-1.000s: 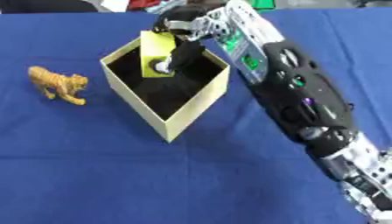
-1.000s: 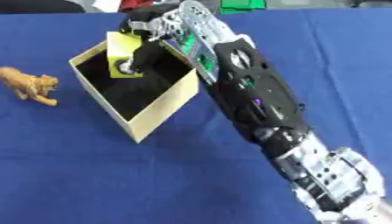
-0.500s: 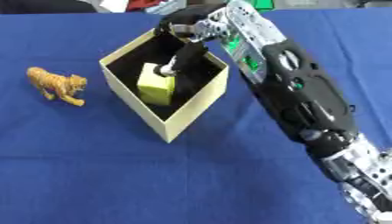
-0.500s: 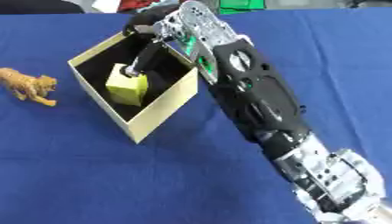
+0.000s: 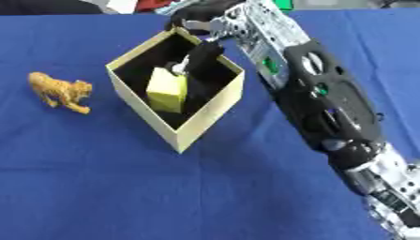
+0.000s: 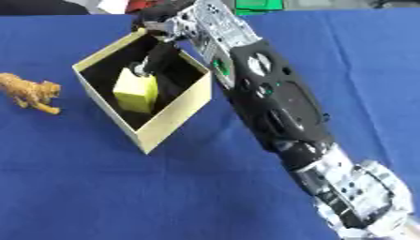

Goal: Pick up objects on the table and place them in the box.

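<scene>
- R hand (image 5: 199, 56) is seen reaching down into the open box (image 5: 215, 107) from its far side; fingers extended, tips at the top of the yellow block (image 5: 167, 89). Whether it's pinched or just touched can't be told.
- Yellow block is sat inside the box, tilted.
- Toy tiger (image 5: 60, 90) is stood on blue tablecloth (image 5: 123, 187), L of box, apart from it.
- L hand not seen.

- right arm stretches from the lower right corner diagonally up to the top centre
- right hand (image 5: 199, 55) bends downward at the wrist, fingers pointing left and relaxed
</scene>
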Controlling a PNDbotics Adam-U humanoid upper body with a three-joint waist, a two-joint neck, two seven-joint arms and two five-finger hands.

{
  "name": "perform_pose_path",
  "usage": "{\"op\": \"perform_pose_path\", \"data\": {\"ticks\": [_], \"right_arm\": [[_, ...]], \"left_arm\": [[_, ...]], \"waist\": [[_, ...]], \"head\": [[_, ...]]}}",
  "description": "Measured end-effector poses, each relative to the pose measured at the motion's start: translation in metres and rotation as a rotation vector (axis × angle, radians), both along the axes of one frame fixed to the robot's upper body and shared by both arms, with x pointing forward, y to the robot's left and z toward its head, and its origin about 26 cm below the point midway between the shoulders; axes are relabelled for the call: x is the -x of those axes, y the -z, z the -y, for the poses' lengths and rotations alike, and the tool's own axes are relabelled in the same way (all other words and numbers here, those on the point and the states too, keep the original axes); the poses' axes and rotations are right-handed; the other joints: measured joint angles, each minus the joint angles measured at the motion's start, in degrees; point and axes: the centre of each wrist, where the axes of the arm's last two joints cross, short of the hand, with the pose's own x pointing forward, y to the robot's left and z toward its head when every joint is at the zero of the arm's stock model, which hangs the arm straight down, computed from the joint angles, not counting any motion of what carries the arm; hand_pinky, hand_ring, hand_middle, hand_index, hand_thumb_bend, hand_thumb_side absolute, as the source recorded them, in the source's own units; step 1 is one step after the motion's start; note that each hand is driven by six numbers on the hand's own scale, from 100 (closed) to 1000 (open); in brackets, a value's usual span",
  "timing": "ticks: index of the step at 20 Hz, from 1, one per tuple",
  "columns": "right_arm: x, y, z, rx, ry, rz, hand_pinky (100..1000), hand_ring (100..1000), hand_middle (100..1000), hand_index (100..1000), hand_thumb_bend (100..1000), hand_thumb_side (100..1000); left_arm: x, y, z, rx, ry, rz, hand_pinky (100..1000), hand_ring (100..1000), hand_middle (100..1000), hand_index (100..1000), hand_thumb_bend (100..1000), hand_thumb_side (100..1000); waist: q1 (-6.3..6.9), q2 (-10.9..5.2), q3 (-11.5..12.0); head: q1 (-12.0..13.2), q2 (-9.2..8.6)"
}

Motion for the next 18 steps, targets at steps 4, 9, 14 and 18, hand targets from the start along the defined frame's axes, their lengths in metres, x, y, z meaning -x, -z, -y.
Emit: {"op": "perform_pose_path", "data": {"ticks": [4,9,14,18], "right_arm": [[0.006,-0.012,0.014,-0.054,0.03,0.062,944,1000,958,1000,245,595],[0.008,-0.026,0.041,-0.103,0.116,0.137,939,1000,947,1000,237,591],[0.004,-0.035,0.073,-0.122,0.217,0.173,939,1000,952,1000,235,599],[-0.002,-0.035,0.093,-0.12,0.284,0.169,940,1000,956,1000,234,625]], "left_arm": [[0.0,0.0,0.0,0.0,0.0,0.0,732,710,662,757,251,915],[0.0,0.001,0.0,0.0,-0.001,-0.003,732,711,662,757,249,915],[0.001,0.001,0.0,0.0,-0.001,-0.004,732,711,663,757,249,915],[0.001,0.001,-0.001,0.0,-0.002,-0.005,732,711,663,757,249,914]], "waist": [[0.29,0.0,-0.35],[0.55,-0.02,-0.94],[0.71,-0.03,-1.46],[0.67,-0.04,-1.65]], "head": [[0.0,-0.22],[-0.17,-0.22],[-0.16,-0.2],[-0.11,-0.18]]}}
